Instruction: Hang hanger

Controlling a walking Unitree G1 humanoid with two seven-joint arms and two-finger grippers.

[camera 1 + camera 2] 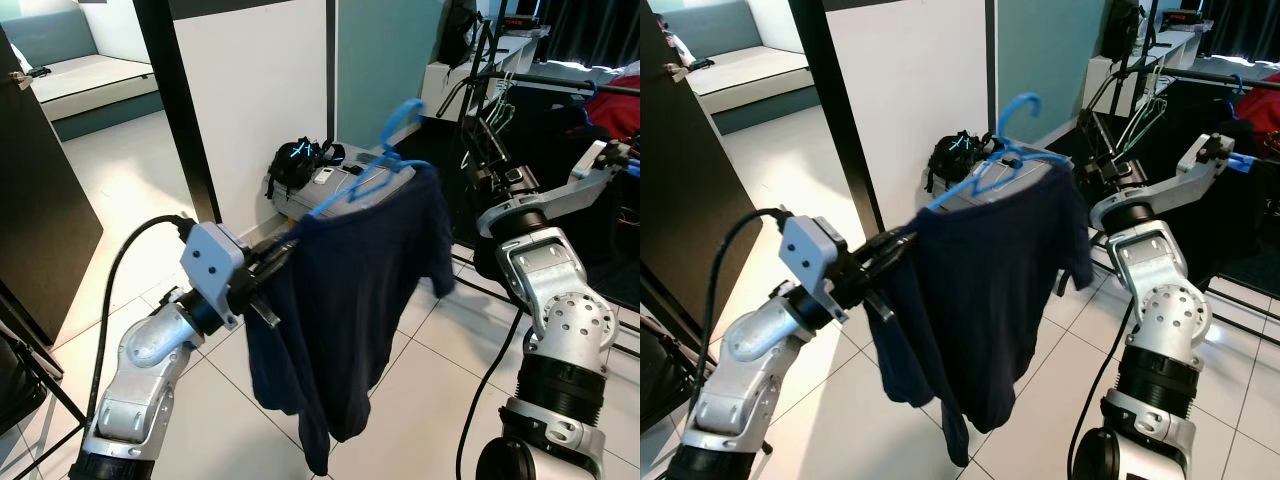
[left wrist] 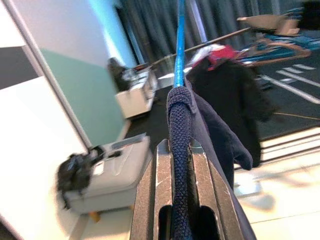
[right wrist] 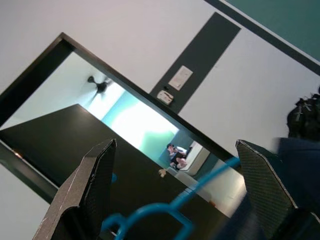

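The left gripper [image 1: 268, 268], clamped on one end of the blue hanger [image 1: 372, 170] carrying a dark shirt [image 1: 350, 300], holds it mid-carry, while the right gripper [image 3: 175, 200] waits wide open; next, it takes hold of the hanger's other end.

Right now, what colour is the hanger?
Bright blue hanger, carrying a navy shirt; clearest in right eye view.

We can read no text, label or number anywhere. Nothing here carries a brand or sign we can make out.
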